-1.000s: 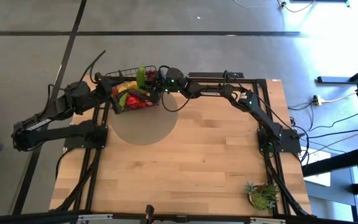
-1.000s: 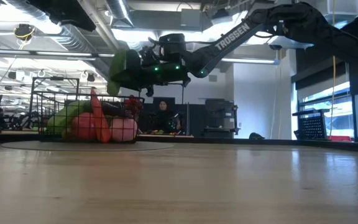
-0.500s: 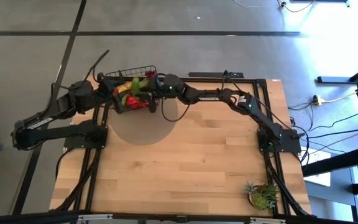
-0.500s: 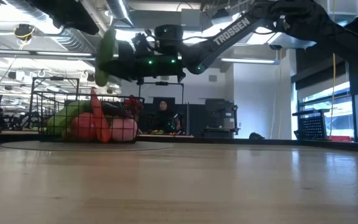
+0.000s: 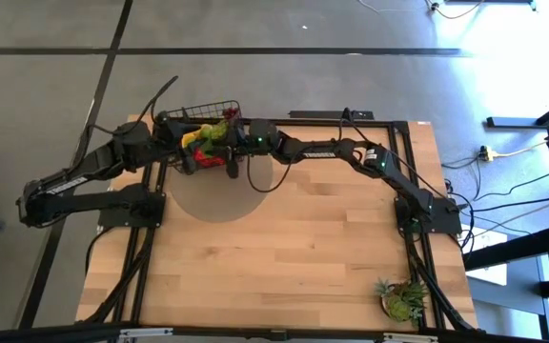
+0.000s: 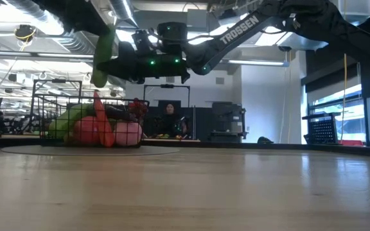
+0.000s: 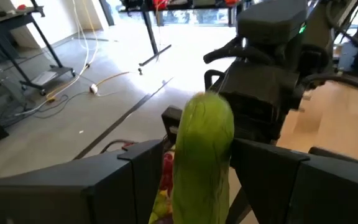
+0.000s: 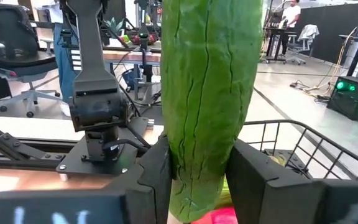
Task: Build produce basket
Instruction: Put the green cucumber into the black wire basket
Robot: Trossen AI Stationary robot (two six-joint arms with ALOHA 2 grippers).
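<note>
Cucumber [image 8: 207,93] pinched tight in right gripper [image 5: 229,141], held above basket [image 5: 219,107] at table's 11 o'clock. Basket already piled with fruit [image 6: 101,125]. Left gripper [image 5: 181,143] at basket side; fingers part open. Risk: cucumber dropped on pile, rolled out over rim.
</note>
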